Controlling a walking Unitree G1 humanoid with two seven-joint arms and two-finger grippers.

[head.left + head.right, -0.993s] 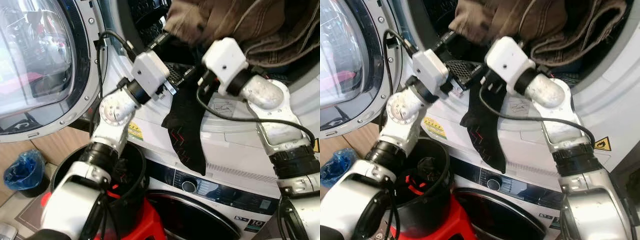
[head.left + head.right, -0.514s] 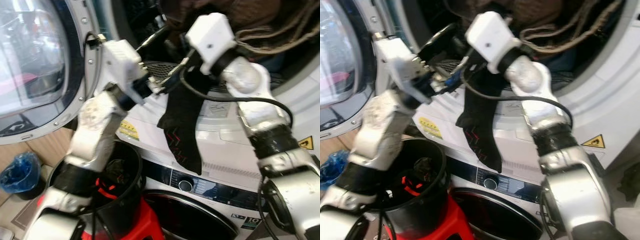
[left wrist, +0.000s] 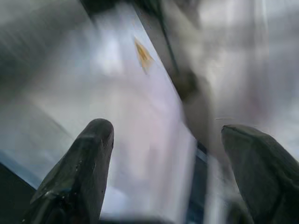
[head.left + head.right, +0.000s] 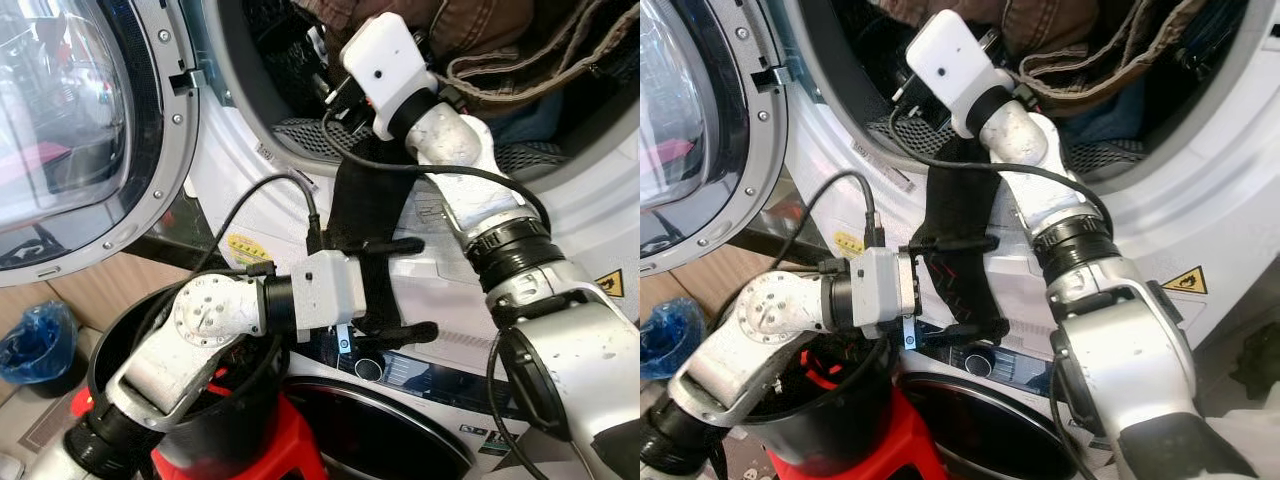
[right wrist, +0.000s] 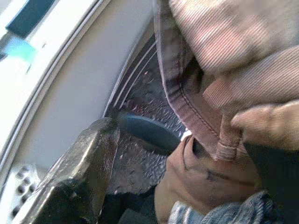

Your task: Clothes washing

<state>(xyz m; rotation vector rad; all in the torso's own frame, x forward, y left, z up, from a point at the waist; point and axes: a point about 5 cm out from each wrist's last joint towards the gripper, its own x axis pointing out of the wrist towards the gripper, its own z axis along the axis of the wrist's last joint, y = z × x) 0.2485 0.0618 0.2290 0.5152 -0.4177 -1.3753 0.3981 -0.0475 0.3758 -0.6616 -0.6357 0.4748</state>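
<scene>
A black sock (image 4: 362, 205) with red marks hangs down the washer's white front from the rim of the open drum (image 4: 300, 140). My left gripper (image 4: 408, 288) is open, low in front of the machine, one finger above the other across the sock's lower half. In the blurred left wrist view the two fingers (image 3: 84, 163) stand far apart before the white panel. My right gripper (image 5: 182, 140) reaches into the drum above the sock, fingers apart, facing brown clothes (image 5: 224, 56). Its white wrist (image 4: 385, 58) sits at the drum mouth.
The round glass door (image 4: 60, 130) stands open on the left. A black bucket (image 4: 125, 345) rests on a red stool (image 4: 290, 445) below my left arm. A second machine with a knob (image 4: 368, 370) sits beneath. A blue bag (image 4: 35, 340) lines a small black bin on the floor.
My left arm has dropped from the drum rim to the washer's front, its fingers now across the sock. My right gripper has pushed up and deeper into the drum.
</scene>
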